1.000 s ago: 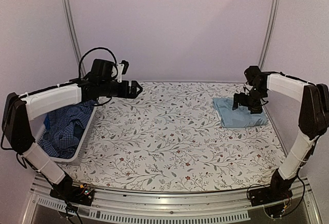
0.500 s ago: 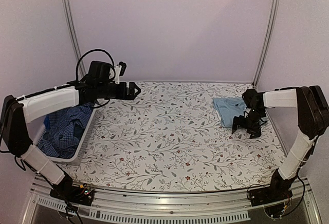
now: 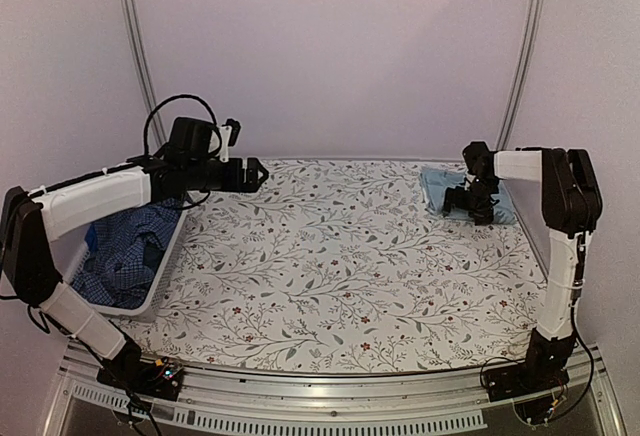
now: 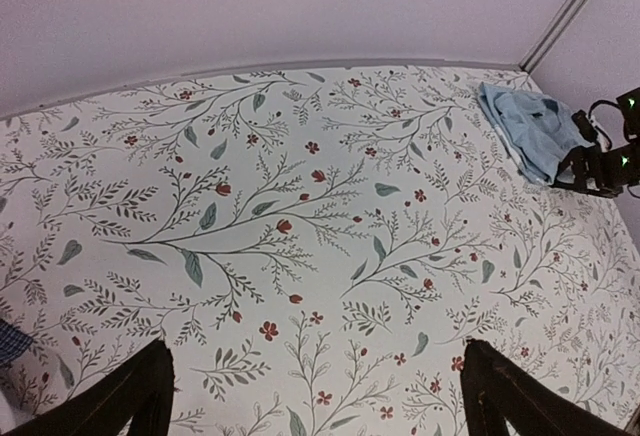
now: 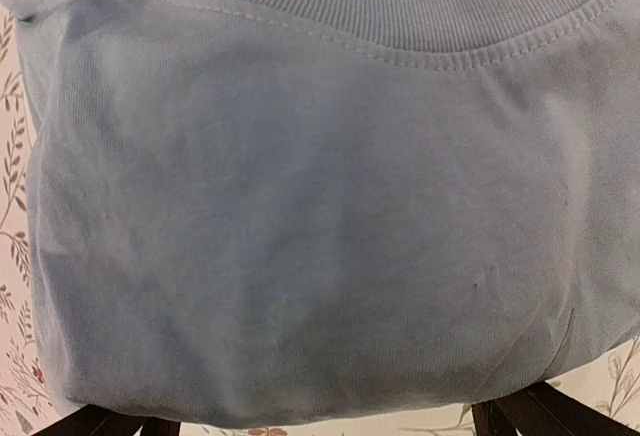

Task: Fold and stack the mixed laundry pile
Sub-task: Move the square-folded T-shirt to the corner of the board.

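A folded light-blue shirt (image 3: pixel 437 184) lies at the far right of the table. It fills the right wrist view (image 5: pixel 320 206), collar on the far side, and also shows in the left wrist view (image 4: pixel 530 131). My right gripper (image 3: pixel 468 201) is open and low at the shirt's near edge; its fingertips (image 5: pixel 540 414) stand wide apart in front of the fold, with nothing between them. A dark blue checked shirt (image 3: pixel 125 241) lies heaped in the basket on the left. My left gripper (image 3: pixel 255 171) is open and empty, held above the table's far left; its jaws (image 4: pixel 315 406) are spread wide.
A white plastic basket (image 3: pixel 160 276) stands at the table's left edge under my left arm. The table has a floral cloth (image 3: pixel 330 256). Metal frame posts stand at both far corners, the right one (image 3: pixel 525 46) close behind the folded shirt.
My right gripper came down at the shirt's near edge and moved back toward the far side; the folded shirt has slid toward the far right corner. My left gripper drifted slightly left.
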Action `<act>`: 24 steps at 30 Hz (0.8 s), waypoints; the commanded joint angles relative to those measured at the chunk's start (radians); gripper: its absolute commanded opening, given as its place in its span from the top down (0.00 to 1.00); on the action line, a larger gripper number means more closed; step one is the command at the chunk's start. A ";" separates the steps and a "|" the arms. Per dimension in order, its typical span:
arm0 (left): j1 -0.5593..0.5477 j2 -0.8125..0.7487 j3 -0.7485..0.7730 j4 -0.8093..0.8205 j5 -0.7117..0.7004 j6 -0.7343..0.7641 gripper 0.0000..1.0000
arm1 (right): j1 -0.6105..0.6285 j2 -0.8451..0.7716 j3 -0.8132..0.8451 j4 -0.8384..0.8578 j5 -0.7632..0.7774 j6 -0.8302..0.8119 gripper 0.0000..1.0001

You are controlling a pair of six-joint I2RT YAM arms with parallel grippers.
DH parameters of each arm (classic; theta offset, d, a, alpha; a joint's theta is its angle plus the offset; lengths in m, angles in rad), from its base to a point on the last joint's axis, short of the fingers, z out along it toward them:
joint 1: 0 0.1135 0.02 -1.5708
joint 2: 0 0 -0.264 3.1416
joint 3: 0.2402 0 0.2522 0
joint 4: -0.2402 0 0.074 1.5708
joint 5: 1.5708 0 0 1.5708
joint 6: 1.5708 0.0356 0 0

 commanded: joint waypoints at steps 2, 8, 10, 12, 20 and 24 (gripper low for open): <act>0.016 -0.022 0.041 -0.036 -0.037 -0.008 0.00 | -0.067 0.187 0.137 -0.012 -0.040 -0.106 0.01; 0.021 -0.023 0.048 -0.059 -0.037 -0.008 0.00 | -0.104 0.243 0.230 -0.044 -0.025 -0.309 0.01; 0.027 -0.019 0.051 -0.066 -0.064 -0.021 0.00 | -0.150 0.252 0.242 -0.038 -0.054 -0.341 0.01; 0.043 -0.004 0.066 -0.086 -0.057 -0.048 0.00 | -0.164 0.268 0.271 -0.041 -0.076 -0.348 0.01; 0.184 0.014 0.212 -0.269 0.015 -0.159 0.00 | -0.133 0.201 0.344 -0.071 -0.193 -0.315 0.01; 0.322 -0.066 0.235 -0.423 -0.027 -0.193 0.00 | -0.077 0.069 0.317 -0.084 -0.197 -0.288 0.01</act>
